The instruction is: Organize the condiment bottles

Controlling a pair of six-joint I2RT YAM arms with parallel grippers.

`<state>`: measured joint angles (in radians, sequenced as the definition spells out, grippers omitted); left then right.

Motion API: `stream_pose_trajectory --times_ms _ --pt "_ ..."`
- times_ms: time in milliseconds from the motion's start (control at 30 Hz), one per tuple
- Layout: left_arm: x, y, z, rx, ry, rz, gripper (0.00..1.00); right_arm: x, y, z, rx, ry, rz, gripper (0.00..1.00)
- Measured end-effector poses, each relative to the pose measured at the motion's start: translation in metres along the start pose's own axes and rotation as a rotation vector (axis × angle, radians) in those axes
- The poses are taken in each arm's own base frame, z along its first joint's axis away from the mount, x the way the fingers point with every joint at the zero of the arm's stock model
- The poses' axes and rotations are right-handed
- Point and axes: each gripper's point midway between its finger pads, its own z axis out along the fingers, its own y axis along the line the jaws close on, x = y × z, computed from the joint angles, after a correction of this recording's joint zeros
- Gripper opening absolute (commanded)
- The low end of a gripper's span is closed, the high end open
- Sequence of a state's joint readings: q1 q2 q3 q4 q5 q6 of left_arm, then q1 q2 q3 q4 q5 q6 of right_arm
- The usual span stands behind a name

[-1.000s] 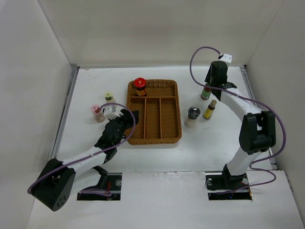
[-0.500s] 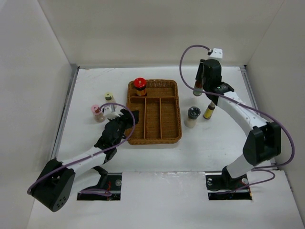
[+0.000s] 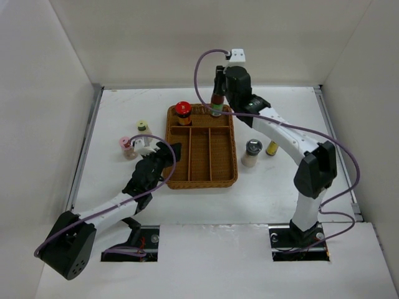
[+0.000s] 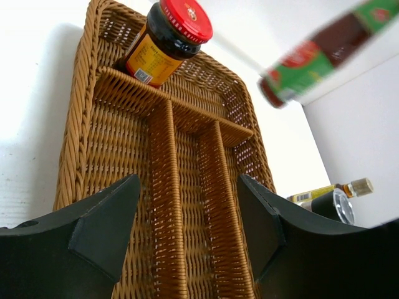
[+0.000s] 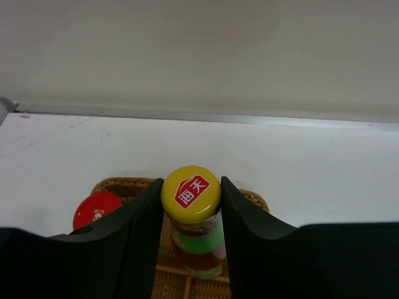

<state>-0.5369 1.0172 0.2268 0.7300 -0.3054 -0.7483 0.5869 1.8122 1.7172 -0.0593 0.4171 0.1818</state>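
1. While the right gripper (image 5: 191,194) is closed on the yellow-capped bottle (image 5: 199,244), pinching it just under the cap between two smooth black fingers (image 5: 140,230), the bottle hangs upright over the far end of the wicker tray (image 3: 202,177).
2. That bottle is a slim cylinder with a glossy green label, reddish-brown contents and a round yellow cap bearing a red logo.
3. The tray is a brown, tightly woven rectangle with rounded corners. It has one cross compartment at the far end and three long slots running toward the near edge.
4. At the left of the far compartment stands the red-capped jar (image 4: 167,43), squat and dark, with an orange-yellow label.
5. The left gripper (image 4: 187,184) is open and holds nothing, its matte black fingers spread at the tray's left edge.
6. On the white surface (image 3: 124,187) left of the tray stand the pink-capped bottle (image 3: 127,147) and, farther back, the pale-green-capped bottle (image 3: 143,126), a little apart.
7. Right of the tray stands the silver-capped jar (image 3: 252,152), pale-bodied, and just to its right a yellow-bodied bottle (image 3: 272,148), partly hidden by the right arm.
8. Only the top view shows the two bottles on the left.
9. Only the right wrist view shows the cap's logo.
10. The left wrist view shows the held bottle's base, blurred, above the tray's far rim, and the yellow-bodied bottle's brownish cap.
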Motion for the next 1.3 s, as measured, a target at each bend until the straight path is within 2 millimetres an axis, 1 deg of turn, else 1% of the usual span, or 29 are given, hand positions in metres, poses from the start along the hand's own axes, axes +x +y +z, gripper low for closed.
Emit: stream_pose_trajectory --times_ms 67,133,233,300,367,433,533,733,900,1033,1100,1233,1300 --pt "-0.002 -0.001 0.000 0.004 -0.005 -0.002 0.63 0.014 0.012 0.011 -0.017 0.022 -0.009 0.26" --pt "-0.002 -0.001 0.000 0.005 -0.006 -0.002 0.63 0.034 0.020 0.021 -0.027 0.055 -0.019 0.26" --pt "-0.003 0.000 0.000 0.001 -0.008 -0.002 0.63 0.066 0.026 0.031 -0.034 0.114 -0.032 0.27" --pt "-0.003 0.000 0.000 -0.001 -0.009 -0.003 0.63 0.082 0.026 0.036 -0.032 0.143 -0.036 0.27" --pt "-0.002 0.001 0.000 -0.002 -0.006 -0.002 0.63 0.094 0.028 0.039 -0.031 0.164 -0.040 0.27" --pt "-0.001 0.002 0.001 -0.006 -0.003 -0.001 0.63 0.101 0.030 0.040 -0.034 0.175 -0.038 0.27" --pt "0.002 0.004 0.001 -0.013 0.005 0.002 0.63 0.106 0.038 0.038 -0.048 0.183 -0.028 0.27" --pt "0.004 0.006 0.002 -0.019 0.011 0.002 0.63 0.108 0.053 0.033 -0.079 0.187 -0.014 0.29" --pt "0.005 0.006 0.002 -0.021 0.013 -0.001 0.63 0.110 0.060 0.034 -0.092 0.179 -0.005 0.29" --pt "0.005 0.006 0.002 -0.021 0.014 -0.001 0.63 0.118 0.063 0.037 -0.094 0.185 -0.006 0.30" --pt "0.005 0.006 0.002 -0.021 0.014 -0.001 0.63 0.117 0.065 0.038 -0.098 0.177 -0.003 0.34" --pt "0.004 0.007 0.002 -0.023 0.012 -0.001 0.63 0.118 0.066 0.039 -0.100 0.173 -0.001 0.39" --pt "0.004 0.007 0.002 -0.024 0.011 -0.001 0.63 0.119 0.066 0.039 -0.102 0.169 0.002 0.50"
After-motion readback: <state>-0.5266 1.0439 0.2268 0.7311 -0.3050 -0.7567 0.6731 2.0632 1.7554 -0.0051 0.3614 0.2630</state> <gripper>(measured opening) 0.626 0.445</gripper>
